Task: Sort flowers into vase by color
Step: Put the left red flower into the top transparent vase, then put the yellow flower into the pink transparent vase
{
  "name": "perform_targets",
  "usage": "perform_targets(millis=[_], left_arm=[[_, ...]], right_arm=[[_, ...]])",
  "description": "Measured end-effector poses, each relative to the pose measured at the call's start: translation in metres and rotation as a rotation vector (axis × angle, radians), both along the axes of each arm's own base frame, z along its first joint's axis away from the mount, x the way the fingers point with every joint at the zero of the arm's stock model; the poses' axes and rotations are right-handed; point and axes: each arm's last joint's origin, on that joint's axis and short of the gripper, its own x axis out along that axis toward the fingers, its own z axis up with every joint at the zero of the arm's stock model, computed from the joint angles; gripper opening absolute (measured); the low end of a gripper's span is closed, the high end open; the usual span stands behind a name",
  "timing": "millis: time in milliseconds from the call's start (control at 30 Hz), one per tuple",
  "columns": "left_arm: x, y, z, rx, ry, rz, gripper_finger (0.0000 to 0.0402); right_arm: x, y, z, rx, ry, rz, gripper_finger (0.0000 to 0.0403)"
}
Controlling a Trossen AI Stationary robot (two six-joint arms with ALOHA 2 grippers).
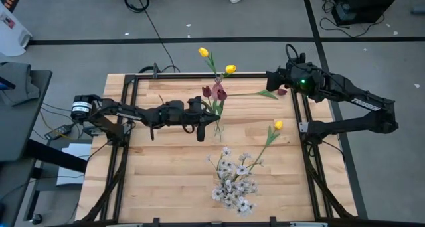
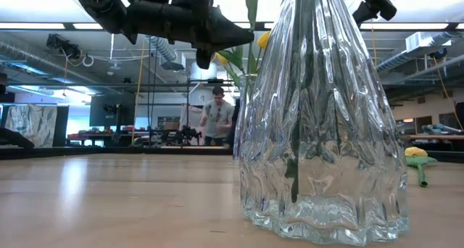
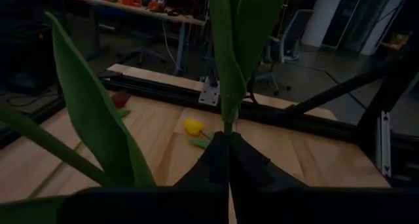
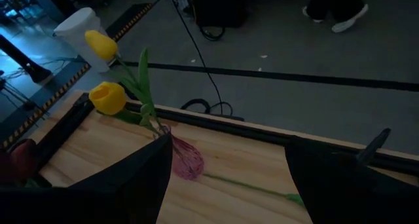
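Observation:
A clear ribbed glass vase [image 1: 218, 129] [image 2: 326, 132] stands mid-table. Two dark red tulips [image 1: 212, 91] rise above it, and dark stems show through the glass. My left gripper [image 1: 207, 118] [image 3: 229, 140] [image 2: 246, 36] hangs just left of the vase mouth, shut on a green tulip stem. Two yellow tulips [image 1: 230, 69] [image 4: 108, 97] stand in a pinkish vase [image 4: 186, 160] at the far edge. A dark red tulip [image 1: 282, 91], a yellow tulip [image 1: 277, 125] and white blossom sprays [image 1: 232, 184] lie on the table. My right gripper [image 1: 275, 77] [image 4: 229, 185] hovers open over the far right corner. My left gripper pinches the green stem [image 3: 227, 116] of a dark red tulip between its two shut fingers. The fingers come in level from the table's left and lie across the stem. The stem stands upright above them with long leaves beside it, and its lower part runs down at the clear vase's mouth.
A dark metal frame [image 1: 126, 107] rims the wooden table. The lying yellow tulip [image 3: 194, 126] and dark red tulip [image 3: 120, 99] are right of the clear vase. A person [image 2: 215, 117] stands in the room beyond. Bare wood lies at the near left.

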Motion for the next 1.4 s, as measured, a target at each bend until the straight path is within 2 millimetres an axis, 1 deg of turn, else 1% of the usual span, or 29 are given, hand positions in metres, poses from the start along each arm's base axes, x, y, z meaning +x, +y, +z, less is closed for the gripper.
perform_targets(millis=[167, 300, 500, 633, 867, 967, 1067, 1167, 1267, 1333, 1400], left_arm=[[0.000, 0.000, 0.000, -0.027, -0.002, 0.006, 0.0025], [0.000, 0.001, 0.000, -0.034, -0.001, 0.021, 0.0063], [-0.001, 0.000, -0.007, -0.062, 0.063, 0.025, 0.0153], [-0.001, 0.000, -0.009, -0.134, 0.082, 0.004, 0.0215], [-0.009, -0.001, -0.001, -0.250, 0.097, -0.048, 0.0316], [-0.018, -0.001, 0.005, -0.303, 0.150, -0.070, 0.0350], [-0.033, 0.001, 0.010, -0.334, 0.227, -0.059, 0.0370], [-0.048, 0.004, 0.020, -0.348, 0.258, -0.032, 0.0375], [-0.066, 0.008, 0.029, -0.423, 0.329, 0.031, 0.0376], [-0.080, 0.009, 0.031, -0.470, 0.455, 0.104, 0.0376], [-0.093, 0.010, 0.036, -0.516, 0.589, 0.191, 0.0374]], right_arm=[[0.000, 0.000, 0.000, -0.006, 0.019, 0.028, 0.0306], [0.000, 0.001, 0.000, -0.010, 0.031, 0.047, 0.0306], [-0.001, 0.002, -0.003, -0.007, 0.093, 0.086, 0.0306], [-0.005, 0.003, -0.008, 0.016, 0.160, 0.090, 0.0306], [-0.009, 0.005, -0.012, 0.035, 0.224, 0.132, 0.0306], [-0.010, 0.005, -0.013, 0.040, 0.246, 0.155, 0.0306], [-0.011, 0.005, -0.014, 0.045, 0.263, 0.179, 0.0306], [-0.011, 0.003, -0.014, 0.050, 0.268, 0.190, 0.0306], [-0.014, 0.002, -0.015, 0.073, 0.276, 0.178, 0.0306], [-0.016, 0.002, -0.019, 0.130, 0.277, 0.149, 0.0306], [-0.020, 0.003, -0.024, 0.241, 0.249, 0.082, 0.0306]])
